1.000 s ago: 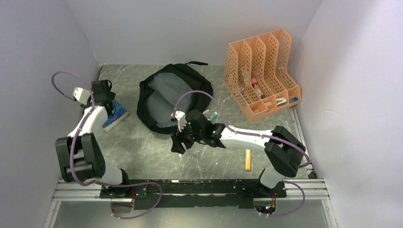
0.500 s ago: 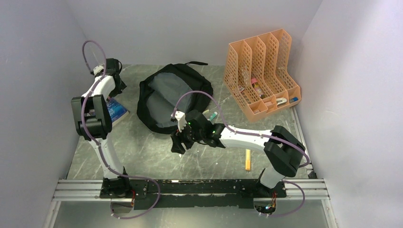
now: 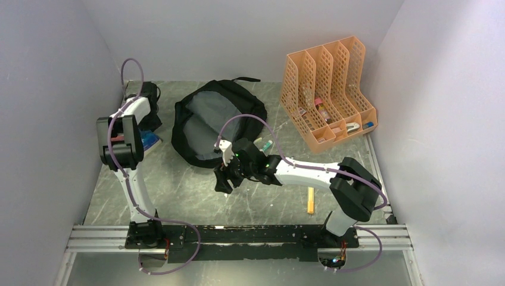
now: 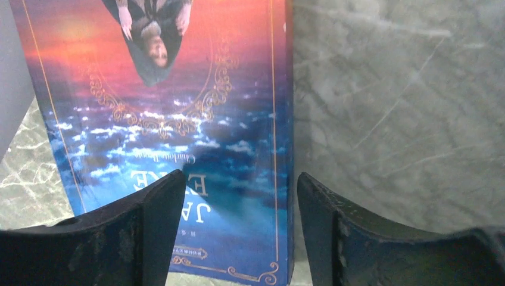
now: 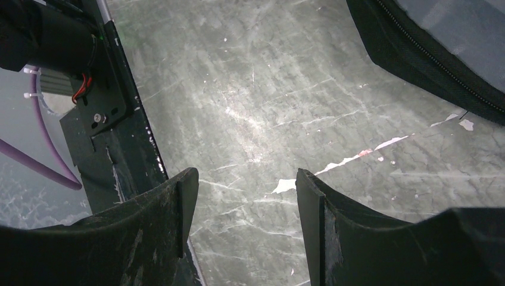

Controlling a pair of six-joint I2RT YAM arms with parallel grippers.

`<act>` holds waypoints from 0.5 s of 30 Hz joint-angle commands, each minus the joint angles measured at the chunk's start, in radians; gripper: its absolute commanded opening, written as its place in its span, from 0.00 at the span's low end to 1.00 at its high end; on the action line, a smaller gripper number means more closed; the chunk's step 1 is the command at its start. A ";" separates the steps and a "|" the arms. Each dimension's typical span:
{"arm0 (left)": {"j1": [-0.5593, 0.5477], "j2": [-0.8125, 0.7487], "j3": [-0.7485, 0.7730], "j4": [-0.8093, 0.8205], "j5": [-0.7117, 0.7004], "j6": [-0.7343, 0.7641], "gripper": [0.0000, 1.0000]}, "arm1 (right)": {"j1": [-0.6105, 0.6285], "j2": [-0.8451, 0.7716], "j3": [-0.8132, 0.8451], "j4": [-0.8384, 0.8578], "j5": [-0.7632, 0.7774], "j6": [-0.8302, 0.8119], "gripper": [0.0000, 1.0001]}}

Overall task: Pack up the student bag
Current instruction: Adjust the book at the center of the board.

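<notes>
while bag gapes, organiser holds misc.

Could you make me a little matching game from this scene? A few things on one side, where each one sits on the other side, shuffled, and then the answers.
Things:
1. student bag
2. orange file organiser
3. book
4. small orange stick

Places:
A. near side of the table, beside the right arm
B. far right corner
C. far left side, under the open left pincer
D. far middle, lying open

Pairs: 1-D, 2-B, 3-C, 4-A.
</notes>
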 commanded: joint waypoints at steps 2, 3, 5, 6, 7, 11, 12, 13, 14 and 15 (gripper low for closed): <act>-0.037 -0.027 -0.078 -0.027 0.029 0.034 0.67 | -0.004 0.017 0.014 -0.004 -0.001 -0.001 0.65; -0.047 -0.031 -0.091 -0.027 0.032 0.035 0.65 | -0.003 0.018 0.016 -0.004 -0.002 -0.002 0.65; -0.083 -0.052 -0.130 -0.018 0.043 0.034 0.63 | -0.003 0.019 0.017 -0.005 0.002 -0.004 0.65; -0.100 -0.058 -0.156 -0.011 0.053 0.031 0.62 | -0.004 0.019 0.019 -0.006 0.005 -0.005 0.65; -0.119 -0.072 -0.181 -0.005 0.061 0.026 0.60 | -0.003 0.020 0.021 -0.006 0.008 -0.006 0.65; -0.158 -0.118 -0.291 0.038 0.128 0.001 0.46 | -0.004 0.025 0.025 -0.006 0.011 -0.007 0.65; -0.167 -0.127 -0.317 0.047 0.141 -0.003 0.43 | -0.003 0.027 0.025 -0.006 0.009 -0.005 0.65; -0.179 -0.134 -0.335 0.049 0.142 -0.004 0.41 | -0.004 0.028 0.026 -0.006 0.009 -0.005 0.65; -0.188 -0.138 -0.348 0.050 0.138 -0.009 0.39 | -0.003 0.030 0.027 -0.006 0.007 -0.004 0.65; -0.196 -0.146 -0.360 0.055 0.136 -0.012 0.39 | -0.004 0.032 0.028 -0.006 0.007 -0.003 0.65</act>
